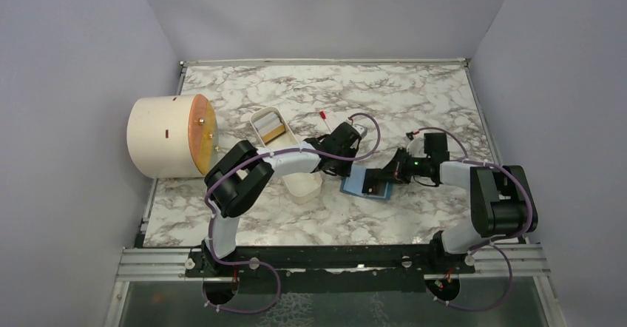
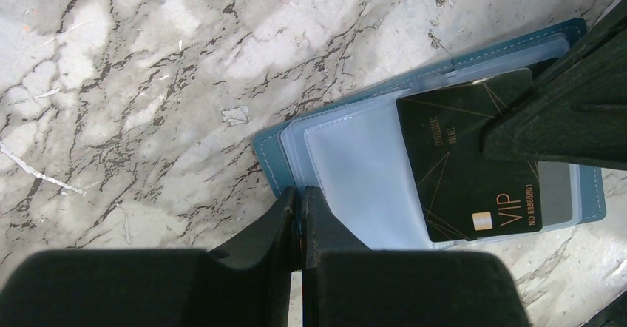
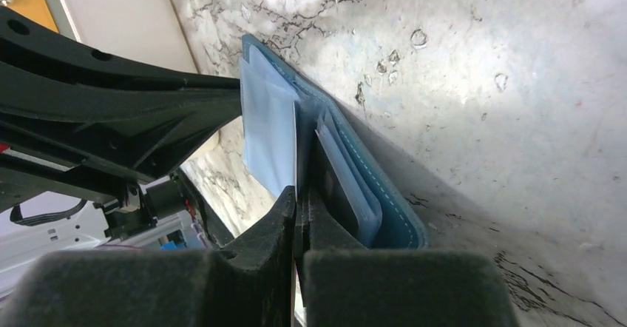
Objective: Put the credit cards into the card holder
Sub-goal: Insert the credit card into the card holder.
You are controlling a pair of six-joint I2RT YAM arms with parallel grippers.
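Note:
The teal card holder [image 1: 360,187] lies open on the marble between the two arms, its clear sleeves up. In the left wrist view my left gripper [image 2: 302,192] is shut on the near edge of the card holder [image 2: 270,152]. A dark credit card [image 2: 462,160] marked VIP lies across the sleeves, its far corner under a right finger [image 2: 569,112]. In the right wrist view my right gripper [image 3: 299,194] is shut on a thin edge beside the teal cover [image 3: 403,227]; this looks like the dark card. From above, the left gripper [image 1: 347,172] and right gripper [image 1: 384,181] meet over the holder.
A long white oval tray [image 1: 297,185] sits just left of the holder, under the left forearm. A cream cylinder with a round orange face [image 1: 166,136] lies at the table's left edge. A small red bit [image 1: 323,112] lies farther back. Walls close three sides.

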